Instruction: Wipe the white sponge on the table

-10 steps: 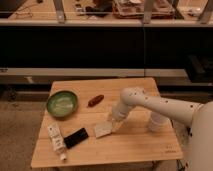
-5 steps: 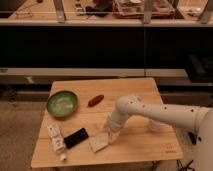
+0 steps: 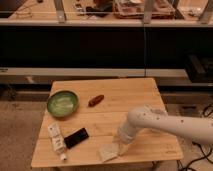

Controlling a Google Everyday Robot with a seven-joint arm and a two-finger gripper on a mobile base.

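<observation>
The white sponge lies flat near the front edge of the light wooden table. My gripper points down at the sponge's right end and seems to press on it. My white arm reaches in from the right, low over the front of the table.
A green bowl stands at the left. A reddish-brown sausage-shaped thing lies near the middle. A black flat rectangle and a white printed tube lie at the front left, close to the sponge. Dark shelving runs behind the table.
The gripper and the sponge have moved together toward the table's front edge, from the middle to the front, passing to the right of the black rectangle.
</observation>
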